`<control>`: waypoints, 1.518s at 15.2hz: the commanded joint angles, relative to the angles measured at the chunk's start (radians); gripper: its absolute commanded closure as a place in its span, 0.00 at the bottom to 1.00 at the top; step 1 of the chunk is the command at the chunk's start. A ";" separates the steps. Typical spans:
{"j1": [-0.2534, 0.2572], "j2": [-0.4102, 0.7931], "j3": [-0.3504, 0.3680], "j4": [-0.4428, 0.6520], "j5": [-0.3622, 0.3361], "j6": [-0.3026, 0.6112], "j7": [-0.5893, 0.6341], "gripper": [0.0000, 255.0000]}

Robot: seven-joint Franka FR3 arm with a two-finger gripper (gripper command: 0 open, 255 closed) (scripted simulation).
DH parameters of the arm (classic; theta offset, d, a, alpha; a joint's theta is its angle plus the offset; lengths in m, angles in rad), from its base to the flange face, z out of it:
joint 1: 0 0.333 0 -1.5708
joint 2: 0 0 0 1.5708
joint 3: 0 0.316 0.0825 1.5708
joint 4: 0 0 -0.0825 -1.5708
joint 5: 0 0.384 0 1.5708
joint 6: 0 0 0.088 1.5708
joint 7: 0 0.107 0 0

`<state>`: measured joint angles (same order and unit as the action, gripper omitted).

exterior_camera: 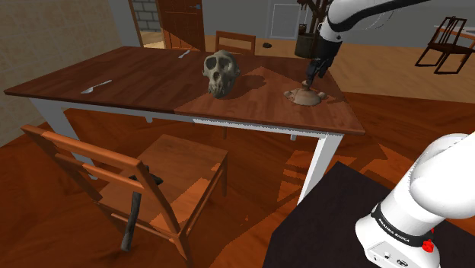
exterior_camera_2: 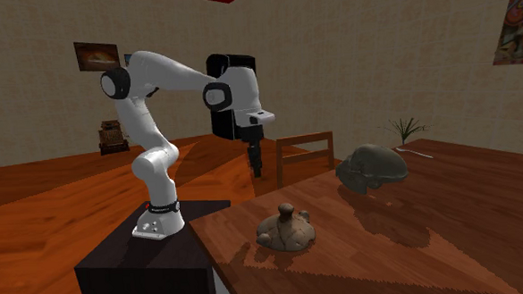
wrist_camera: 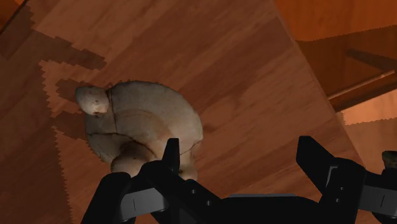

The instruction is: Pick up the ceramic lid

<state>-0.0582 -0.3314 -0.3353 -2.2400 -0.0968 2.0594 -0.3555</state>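
The pale brown lid (exterior_camera: pixel 304 96) sits on the wooden table (exterior_camera: pixel 137 76), right of the middle in the shoulder view. The black gripper (exterior_camera: pixel 310 81) hangs just above it, fingers wide apart, holding nothing. A skull (exterior_camera: pixel 221 73) sits to the lid's left
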 commanded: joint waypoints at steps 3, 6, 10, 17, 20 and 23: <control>0.001 0.135 -0.068 0.091 0.055 0.063 -0.108 0.00; -0.003 0.245 -0.110 0.172 0.120 0.097 -0.195 0.00; -0.028 0.401 -0.146 0.301 0.231 0.119 -0.316 0.00; -0.034 0.431 -0.141 0.253 0.257 0.193 -0.338 0.00; -0.035 0.440 -0.140 0.240 0.264 0.212 -0.344 0.00; -0.035 0.438 -0.140 0.239 0.264 0.213 -0.344 1.00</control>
<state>-0.0934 0.1067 -0.4756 -2.0002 0.1666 2.2712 -0.6997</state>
